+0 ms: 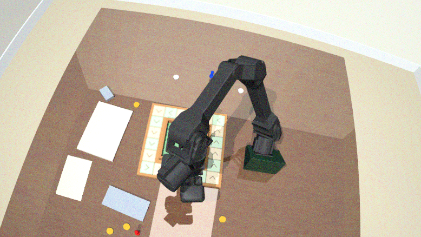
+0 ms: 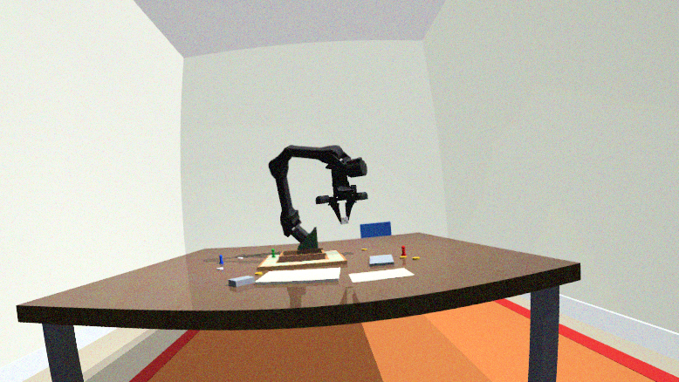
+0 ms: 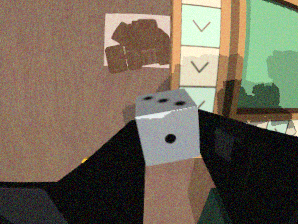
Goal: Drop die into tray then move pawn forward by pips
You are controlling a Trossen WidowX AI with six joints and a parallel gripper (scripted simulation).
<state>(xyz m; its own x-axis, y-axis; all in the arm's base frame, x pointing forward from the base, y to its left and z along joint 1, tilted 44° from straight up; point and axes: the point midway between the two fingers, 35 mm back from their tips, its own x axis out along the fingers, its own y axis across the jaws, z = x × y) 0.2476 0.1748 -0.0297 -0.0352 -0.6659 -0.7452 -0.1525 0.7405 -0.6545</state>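
Note:
My gripper (image 2: pixel 344 219) (image 3: pixel 165 123) is shut on the grey-white die (image 2: pixel 345 221) (image 3: pixel 172 125), held well above the table. In the wrist view one face shows one pip and another shows three. The board (image 1: pixel 151 144) (image 3: pixel 199 50) has a ring of pale green and cream arrow squares around the dice tray (image 1: pixel 163 138) (image 2: pixel 301 257), which has a green floor. The arm covers part of both in the top view. The green pawn (image 2: pixel 273 253) stands on the board in the exterior view; it is hidden in the top view.
A blue pawn (image 1: pixel 211 74) (image 2: pixel 221 259) and white discs (image 1: pixel 176 77) (image 1: pixel 240 90) lie beyond the board. A red pawn (image 1: pixel 137 232) (image 2: pixel 403 250), several yellow discs, white sheets (image 1: pixel 105 131) (image 1: pixel 74 178), a blue-grey slab (image 1: pixel 126 203) and a small block (image 1: pixel 106 92) are around it.

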